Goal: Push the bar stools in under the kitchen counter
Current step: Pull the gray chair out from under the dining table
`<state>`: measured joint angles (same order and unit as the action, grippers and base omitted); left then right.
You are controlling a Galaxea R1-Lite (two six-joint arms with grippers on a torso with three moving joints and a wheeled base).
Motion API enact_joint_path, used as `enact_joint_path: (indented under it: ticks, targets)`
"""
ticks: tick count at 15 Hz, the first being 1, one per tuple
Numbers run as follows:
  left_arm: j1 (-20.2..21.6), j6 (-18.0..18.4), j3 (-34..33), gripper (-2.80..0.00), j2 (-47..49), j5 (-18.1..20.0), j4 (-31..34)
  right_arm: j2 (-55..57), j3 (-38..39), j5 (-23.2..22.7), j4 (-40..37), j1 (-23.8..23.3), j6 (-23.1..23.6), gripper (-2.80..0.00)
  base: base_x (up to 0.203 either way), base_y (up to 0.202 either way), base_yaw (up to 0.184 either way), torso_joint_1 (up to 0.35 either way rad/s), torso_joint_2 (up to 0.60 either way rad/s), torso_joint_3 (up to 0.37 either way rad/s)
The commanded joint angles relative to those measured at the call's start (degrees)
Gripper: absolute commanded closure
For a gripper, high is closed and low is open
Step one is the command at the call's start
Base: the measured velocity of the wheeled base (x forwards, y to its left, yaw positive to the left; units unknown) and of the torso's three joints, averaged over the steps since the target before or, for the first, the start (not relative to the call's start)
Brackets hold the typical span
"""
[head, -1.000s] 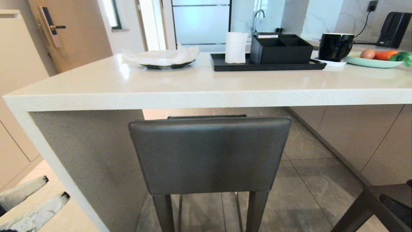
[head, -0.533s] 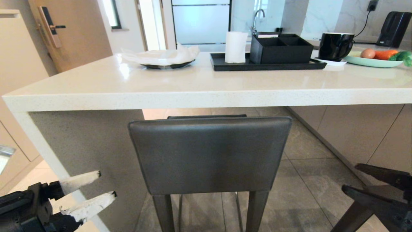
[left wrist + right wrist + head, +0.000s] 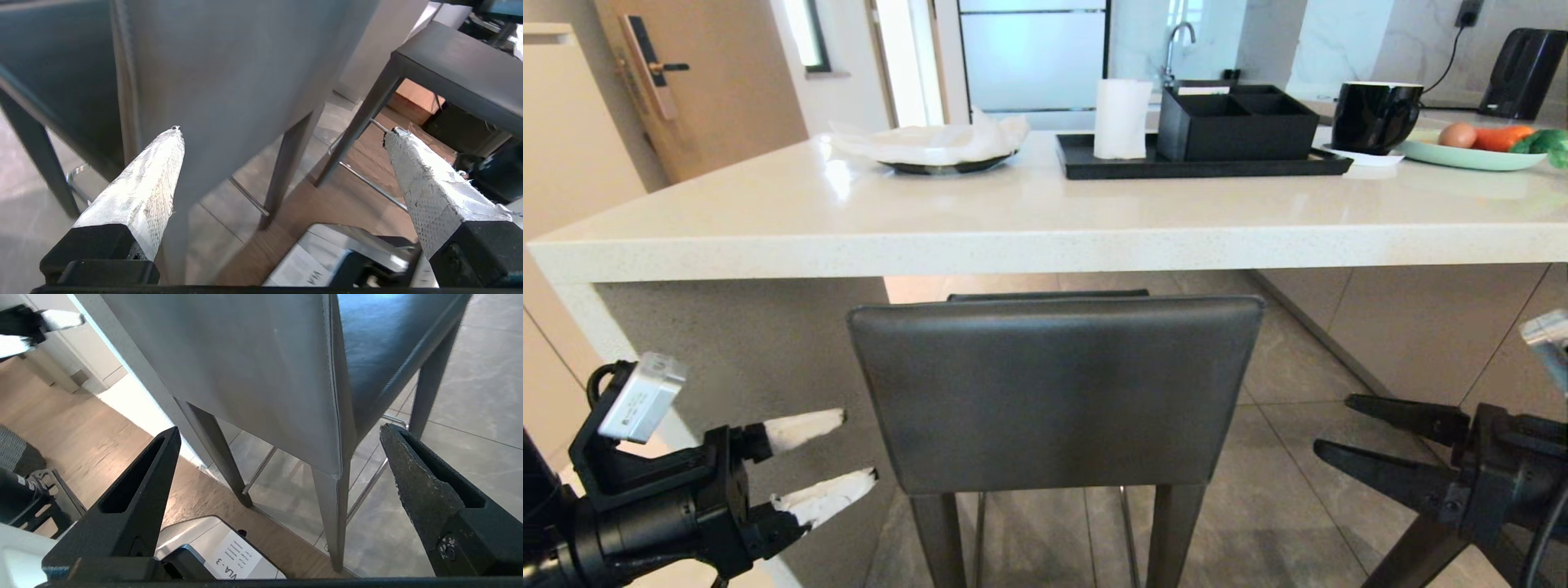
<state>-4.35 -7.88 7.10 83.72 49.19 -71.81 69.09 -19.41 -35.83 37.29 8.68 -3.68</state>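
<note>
White roll (image 3: 1122, 119) on black tray (image 3: 1094, 167), divided black box (image 3: 1236, 124) beside it

stool (image 3: 1054, 392): before desk (image 3: 1029, 237), centre | left end effector (image 3: 854, 445): left of stool | right end effector (image 3: 1331, 425): right | tray (image 3: 1201, 167): on desk

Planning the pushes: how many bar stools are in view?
2: one stool centred before the counter, between both open grippers; a second stool to its right, shown by the left wrist view.
</note>
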Motion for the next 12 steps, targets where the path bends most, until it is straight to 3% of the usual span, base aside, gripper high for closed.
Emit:
enact_joint_path:
  ticks: [1,12]
  targets:
    - [0.7,-0.1,-1.4,-2.8,8.7,0.6,-7.6,5.4,0.5,-0.2,3.0,1.1,0.2,-2.8,0.0,0.0,0.0,0.0,0.0,0.0]
    - [4.4,-0.1,4.0,-2.8,22.1,0.8,-15.9,21.1,-0.2,0.6,19.2,2.1,2.9,-2.8,0.0,0.0,0.0,0.0,0.0,0.0]
